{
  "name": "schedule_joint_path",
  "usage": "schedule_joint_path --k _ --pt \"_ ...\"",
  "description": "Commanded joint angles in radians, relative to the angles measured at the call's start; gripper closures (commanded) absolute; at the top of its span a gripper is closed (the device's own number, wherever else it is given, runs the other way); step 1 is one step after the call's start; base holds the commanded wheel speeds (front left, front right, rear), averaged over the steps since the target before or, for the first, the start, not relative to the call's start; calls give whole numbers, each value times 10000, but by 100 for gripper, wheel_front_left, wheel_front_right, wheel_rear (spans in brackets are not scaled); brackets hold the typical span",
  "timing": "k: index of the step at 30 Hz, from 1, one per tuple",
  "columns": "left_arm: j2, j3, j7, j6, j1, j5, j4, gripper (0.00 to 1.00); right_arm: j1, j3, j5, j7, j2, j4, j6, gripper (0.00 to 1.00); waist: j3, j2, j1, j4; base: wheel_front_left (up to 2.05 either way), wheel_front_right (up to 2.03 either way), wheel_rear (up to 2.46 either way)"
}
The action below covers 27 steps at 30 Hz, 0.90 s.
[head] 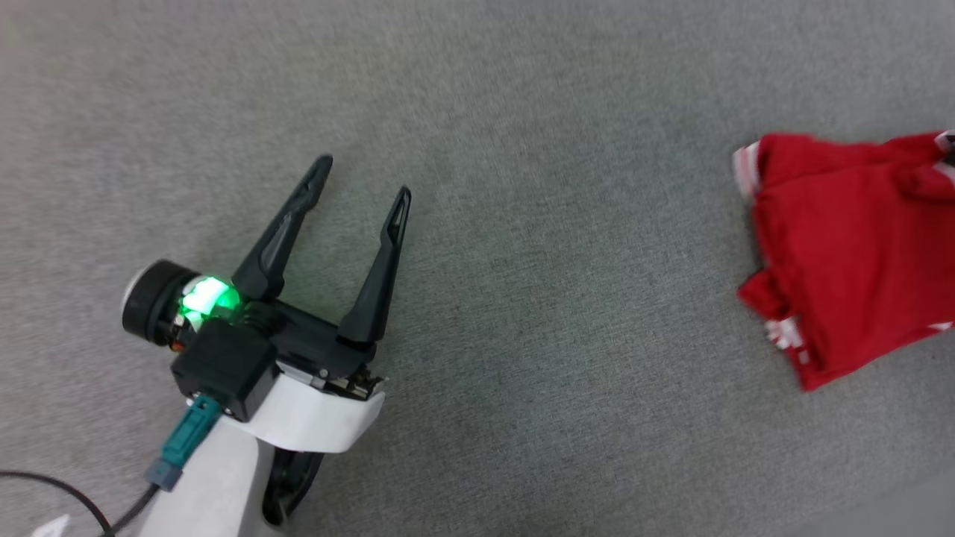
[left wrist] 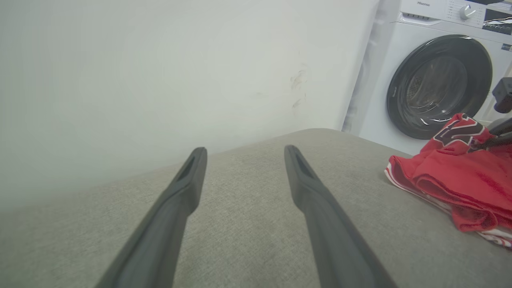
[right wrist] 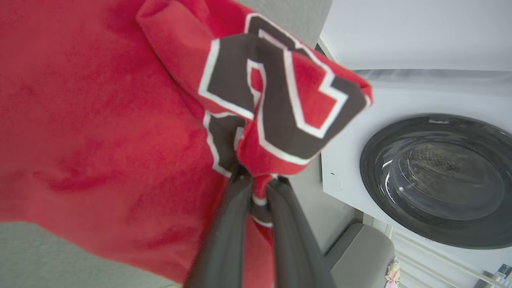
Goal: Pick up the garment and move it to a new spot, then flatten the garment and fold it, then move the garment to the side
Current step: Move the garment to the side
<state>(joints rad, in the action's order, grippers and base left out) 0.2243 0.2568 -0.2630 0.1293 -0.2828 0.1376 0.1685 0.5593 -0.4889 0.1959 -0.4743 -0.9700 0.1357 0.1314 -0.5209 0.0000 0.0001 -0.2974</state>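
Note:
The garment (head: 850, 253), a red jersey with striped trim, lies bunched at the right edge of the grey fabric surface. From the left wrist it shows at the right as a crumpled red heap (left wrist: 456, 176) with part of its lettering lifted. My right gripper (right wrist: 260, 184) is shut on a fold of the garment (right wrist: 100, 120) that carries the black-and-white number. My left gripper (head: 365, 179) hovers open over bare grey surface at the lower left, far from the garment; its fingers (left wrist: 188, 180) hold nothing.
A white washing machine (left wrist: 440, 80) with a dark round door stands beyond the surface's far right edge, also seen from the right wrist (right wrist: 436, 180). A pale wall (left wrist: 160, 80) runs behind the grey surface (head: 522, 298). A black cable (head: 67, 492) trails near my left arm.

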Motion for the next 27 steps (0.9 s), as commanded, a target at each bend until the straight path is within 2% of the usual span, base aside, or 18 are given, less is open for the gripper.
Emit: schedule_joint_path --k 1,6,12,19,20,27 --pt "92 36 -21 11 -210 49 84 0 202 168 -113 183 -58 222 -14 100 -724 0 -1 -378 0 0 0" --pt "443 112 -20 11 -633 121 206 0 352 1021 -245 1053 -179 1615 -16 100 -1354 0 -1 -363 0 0 0" --pt "779 51 -20 12 -935 7 325 0 627 2068 -533 2292 212 3014 -16 100 -2038 0 -1 -246 0 0 0" --pt "1063 -151 11 -4 -940 -31 348 0 853 2973 -991 2606 775 4156 -16 100 -2287 0 -1 -117 0 0 0" --pt "1049 -150 11 -4 -929 -22 345 0 888 3080 -1016 2615 827 4225 -16 0 -2252 0 -1 -107 0 0 0" --pt "700 -154 2 -24 -809 66 470 0 993 3705 -975 2721 997 4038 -16 0 -1488 0 -1 53 0 0 0"
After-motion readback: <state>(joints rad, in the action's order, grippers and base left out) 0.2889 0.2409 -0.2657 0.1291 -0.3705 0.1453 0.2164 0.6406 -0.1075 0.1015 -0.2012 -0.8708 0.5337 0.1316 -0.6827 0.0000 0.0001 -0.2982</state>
